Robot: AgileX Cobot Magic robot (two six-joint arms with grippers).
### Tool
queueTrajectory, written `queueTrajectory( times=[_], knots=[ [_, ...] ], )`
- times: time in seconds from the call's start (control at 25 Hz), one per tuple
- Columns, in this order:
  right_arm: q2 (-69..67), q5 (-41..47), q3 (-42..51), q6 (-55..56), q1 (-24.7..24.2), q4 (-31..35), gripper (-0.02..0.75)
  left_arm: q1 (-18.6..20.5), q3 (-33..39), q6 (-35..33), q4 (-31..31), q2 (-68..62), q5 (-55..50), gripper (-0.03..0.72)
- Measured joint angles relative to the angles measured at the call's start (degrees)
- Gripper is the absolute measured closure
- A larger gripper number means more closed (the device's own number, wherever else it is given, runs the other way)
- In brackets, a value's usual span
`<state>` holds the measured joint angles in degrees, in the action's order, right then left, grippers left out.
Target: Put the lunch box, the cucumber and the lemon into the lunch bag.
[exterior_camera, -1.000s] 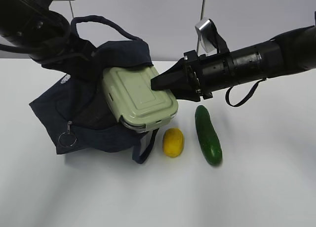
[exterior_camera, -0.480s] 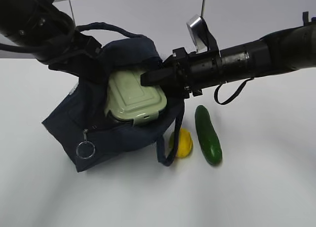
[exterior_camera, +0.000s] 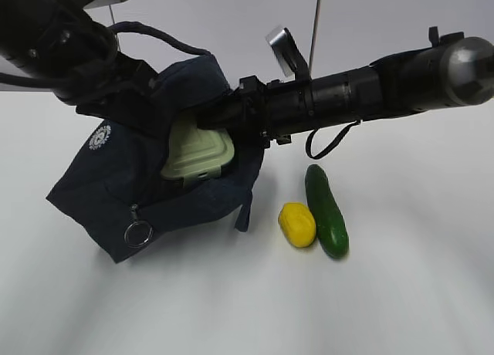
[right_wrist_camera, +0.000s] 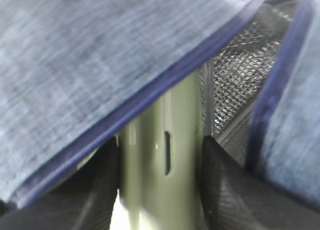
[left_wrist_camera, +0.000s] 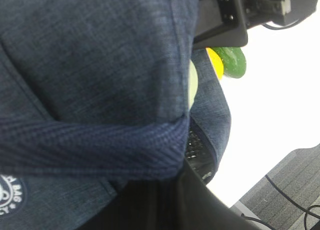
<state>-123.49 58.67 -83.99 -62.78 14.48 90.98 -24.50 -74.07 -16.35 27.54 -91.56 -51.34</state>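
Note:
The navy lunch bag (exterior_camera: 116,170) lies tilted at the left with its mouth held open. My left gripper (exterior_camera: 133,92) is shut on the bag's top fabric by the handle; in the left wrist view the bag (left_wrist_camera: 90,55) fills the frame above the gripper (left_wrist_camera: 165,195). My right gripper (exterior_camera: 210,117) is shut on the lunch box (exterior_camera: 197,156) and reaches into the bag's mouth; the pale green lid is half inside. In the right wrist view the lunch box (right_wrist_camera: 160,140) sits between the fingers under the bag flap (right_wrist_camera: 100,60). The lemon (exterior_camera: 297,224) touches the cucumber (exterior_camera: 326,210) on the table to the right.
The bag's metal ring pull (exterior_camera: 137,234) hangs at its front. A loop handle (exterior_camera: 154,35) arches over the bag's back. A black strap (exterior_camera: 328,143) dangles under my right arm. Black mesh lining (right_wrist_camera: 230,85) shows inside the bag. The white table (exterior_camera: 401,293) extends in front and to the right.
My right gripper has pushed the lunch box leftward, deeper into the bag. The bag has been pulled up and around it. The lemon has shifted right against the cucumber.

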Motion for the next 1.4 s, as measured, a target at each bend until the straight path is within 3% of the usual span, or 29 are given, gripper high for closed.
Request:
queueTrajectory(
  times=[0.56,1.4],
  knots=[
    [-4.5,-4.6,-0.5,-6.7,4.7,8.7,0.384,0.0,-0.1,-0.3,1.8,-1.2,-0.2,0.697],
    [-9.0,-7.3,-1.2,-7.3,5.5,9.3,0.384,-0.1,-0.1,-1.5,4.9,-7.7,2.1,0.697]
  ],
)
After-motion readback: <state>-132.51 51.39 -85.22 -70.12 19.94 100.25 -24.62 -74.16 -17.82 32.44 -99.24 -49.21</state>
